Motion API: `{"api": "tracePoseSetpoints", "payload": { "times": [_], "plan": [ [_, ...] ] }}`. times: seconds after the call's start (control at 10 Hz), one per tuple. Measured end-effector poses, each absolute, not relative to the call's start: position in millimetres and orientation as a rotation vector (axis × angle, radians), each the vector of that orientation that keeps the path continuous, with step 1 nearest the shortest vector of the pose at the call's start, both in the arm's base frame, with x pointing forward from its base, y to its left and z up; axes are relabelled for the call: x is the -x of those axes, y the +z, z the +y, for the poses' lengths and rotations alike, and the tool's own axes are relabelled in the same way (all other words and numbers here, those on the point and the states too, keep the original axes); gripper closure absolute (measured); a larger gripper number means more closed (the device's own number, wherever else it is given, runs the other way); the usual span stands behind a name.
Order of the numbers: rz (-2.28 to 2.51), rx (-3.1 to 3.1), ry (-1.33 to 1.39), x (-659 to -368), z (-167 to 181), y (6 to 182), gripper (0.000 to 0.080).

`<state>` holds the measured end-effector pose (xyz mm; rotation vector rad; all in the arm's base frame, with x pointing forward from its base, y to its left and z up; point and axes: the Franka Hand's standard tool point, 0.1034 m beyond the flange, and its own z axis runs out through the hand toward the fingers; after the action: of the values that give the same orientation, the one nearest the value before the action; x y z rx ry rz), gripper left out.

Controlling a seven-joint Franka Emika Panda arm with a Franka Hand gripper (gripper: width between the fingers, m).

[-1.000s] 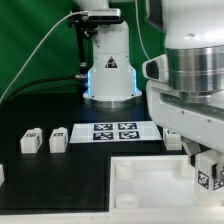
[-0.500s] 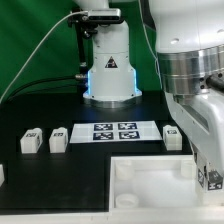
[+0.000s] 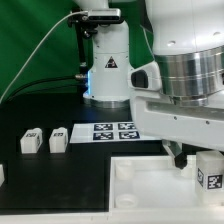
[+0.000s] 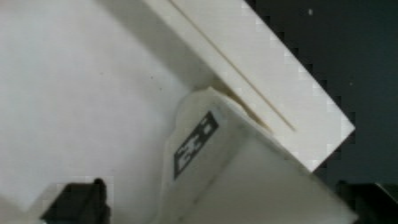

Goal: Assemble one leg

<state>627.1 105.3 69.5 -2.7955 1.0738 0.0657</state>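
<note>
— Hand (image 3: pixel 205 160) first: do we see whether it grips anything?

— We see it open at the leg (image 3: pixel 210 172), over the near right corner of the white panel (image 3: pixel 150 185).

— Elsewhere on the counter (image 3: pixel 40 185)?

— We count two spare legs (image 3: pixel 45 141) at far left beside the marker board (image 3: pixel 112 131).

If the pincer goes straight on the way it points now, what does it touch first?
Most likely the leg, which stands right ahead of the camera, on or just above the large white panel. The panel comes next; the depth between them is unclear.
</note>
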Motion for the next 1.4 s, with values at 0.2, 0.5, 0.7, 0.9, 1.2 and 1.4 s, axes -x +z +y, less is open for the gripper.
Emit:
{"api": "tracePoseSetpoints", "payload": {
  "times": [0.2,0.5,0.7,0.9,1.2,1.4],
  "plan": [
    [0.693,2.929,0.029,-627,104,69.4,0.0153],
    [-0.096,3.047,-0.045,-632,120,77.3,0.0150],
    [0.015,3.048,-0.039,-632,118,76.0,0.0159],
    [0.228,3.036,-0.028,-632,119,75.9,0.0333],
    [0.646,2.978,-0.006,-632,113,73.4,0.0498],
    [1.181,2.818,0.051,-634,108,72.2,0.0502]
  ]
}}
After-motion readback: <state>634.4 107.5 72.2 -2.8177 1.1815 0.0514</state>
